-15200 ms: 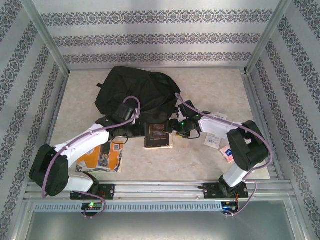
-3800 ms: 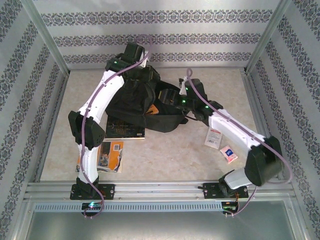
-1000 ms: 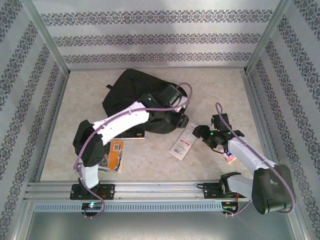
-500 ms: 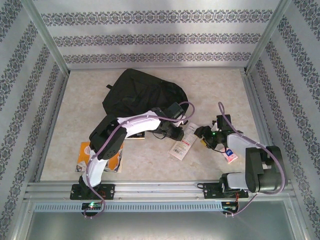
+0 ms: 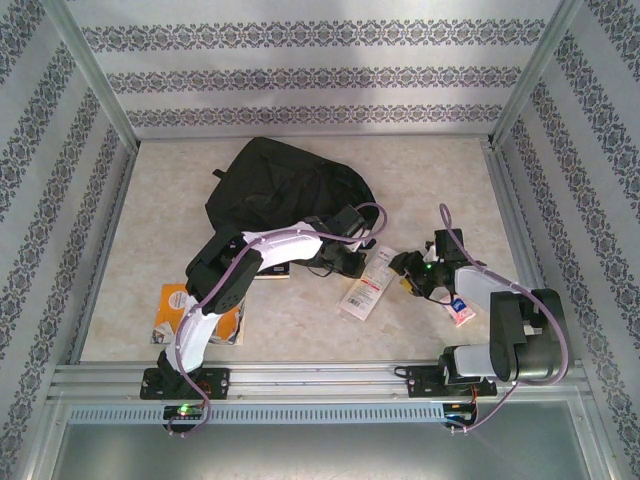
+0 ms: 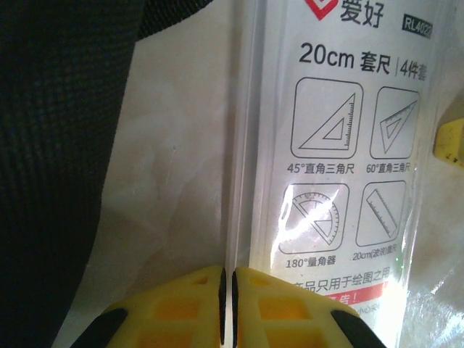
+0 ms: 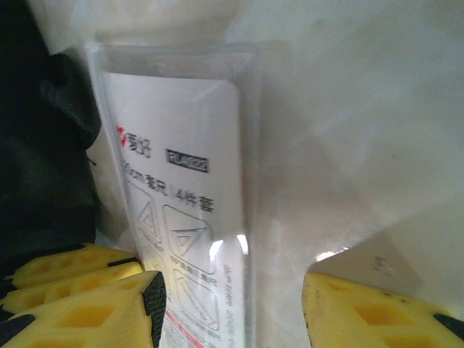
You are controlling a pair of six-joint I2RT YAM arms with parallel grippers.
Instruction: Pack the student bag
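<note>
Surface (image 5: 330, 340), pale and marbled, carries everything here. Biggest on it is the student bag (image 5: 285, 190), a black fabric backpack slumped flat toward the far side, left of centre, with its near edge just beside the spot where both arms work. The left wrist view has its weave (image 6: 58, 145) along the left side, and the right wrist view catches a dark fold (image 7: 36, 145). By its look the bag is soft and limp: light enough to drag, likely to sag and fold wherever it is lifted, with cloth that grips rather than slips. The sensible hold is a strap, the top handle or the hem beside a zipper, pinching one layer only so the mouth can gape. Whether any zipper is open I cannot tell from above. The left arm (image 5: 285, 243) lies across the bag's near edge, and the right arm (image 5: 490, 285) reaches in from the right. An orange book (image 5: 228, 322) rests near the left base, partly under that arm. Between the two wrists lies a clear ruler set pack (image 5: 367, 283), long, thin and glossy. The left jaws are pressed together, yellow fingertips (image 6: 188, 304) meeting where the side seam of the pack (image 6: 341, 145) runs into the slit between them, so they appear clamped on that edge. The right jaws stand apart, with the middle of the pack (image 7: 181, 203) lying between them. A small pink packet (image 5: 461, 312) sits beside the right arm
</note>
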